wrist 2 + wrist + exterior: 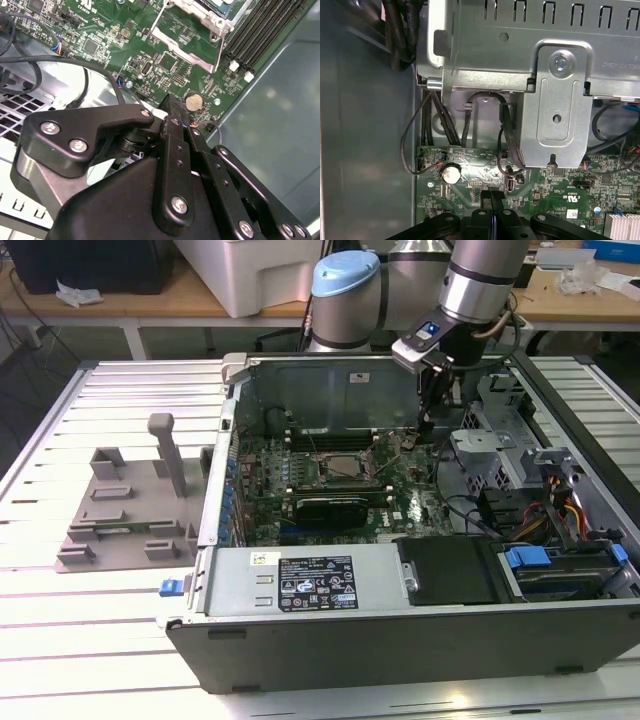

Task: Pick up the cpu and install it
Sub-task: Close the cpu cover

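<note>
In the exterior view the open computer case [400, 630] holds a green motherboard [400, 505]. In its black-framed socket [336, 468] lies a flat silvery-grey square that looks like the cpu [338, 466]. My gripper [427, 425] hangs inside the case, towards the exterior view's right of the socket. Its fingers are shut together with nothing between them. Both wrist views show the gripper's [175, 102] [492, 196] closed tips just above the board, beside a round coin battery [193, 102] [451, 173]. The socket's metal frame [187, 47] lies swung out next to the socket corner [212, 12].
A grey plastic tray [125, 515] with upright posts sits on the slatted table at the exterior view's left of the case. A metal drive bracket [560, 100] and black cables [507, 145] crowd the space beside the gripper. The case's grey wall [280, 130] stands close behind it.
</note>
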Controlling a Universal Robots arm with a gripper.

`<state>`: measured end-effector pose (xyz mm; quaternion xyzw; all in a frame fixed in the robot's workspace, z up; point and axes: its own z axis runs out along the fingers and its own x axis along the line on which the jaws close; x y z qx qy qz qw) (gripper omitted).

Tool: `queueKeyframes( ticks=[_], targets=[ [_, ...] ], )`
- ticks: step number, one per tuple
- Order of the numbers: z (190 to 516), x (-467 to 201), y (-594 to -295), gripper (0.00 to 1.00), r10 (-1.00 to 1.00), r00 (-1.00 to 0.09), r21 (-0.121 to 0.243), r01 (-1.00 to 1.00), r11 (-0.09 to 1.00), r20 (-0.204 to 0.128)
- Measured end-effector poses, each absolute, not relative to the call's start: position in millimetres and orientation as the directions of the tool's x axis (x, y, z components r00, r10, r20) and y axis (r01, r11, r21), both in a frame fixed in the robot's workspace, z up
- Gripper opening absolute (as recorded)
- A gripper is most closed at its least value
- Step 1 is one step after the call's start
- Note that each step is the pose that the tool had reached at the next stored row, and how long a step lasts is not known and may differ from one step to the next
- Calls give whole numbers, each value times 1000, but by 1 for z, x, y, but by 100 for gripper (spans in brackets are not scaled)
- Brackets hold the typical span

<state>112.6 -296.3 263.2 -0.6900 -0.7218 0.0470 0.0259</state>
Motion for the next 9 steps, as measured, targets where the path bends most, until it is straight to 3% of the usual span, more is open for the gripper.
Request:
queueKeyframes(
  ticks=[9],
  targets=[
    [255, 111, -296, 11, 999, -46, -104, 994, 43, -27]
  ],
)
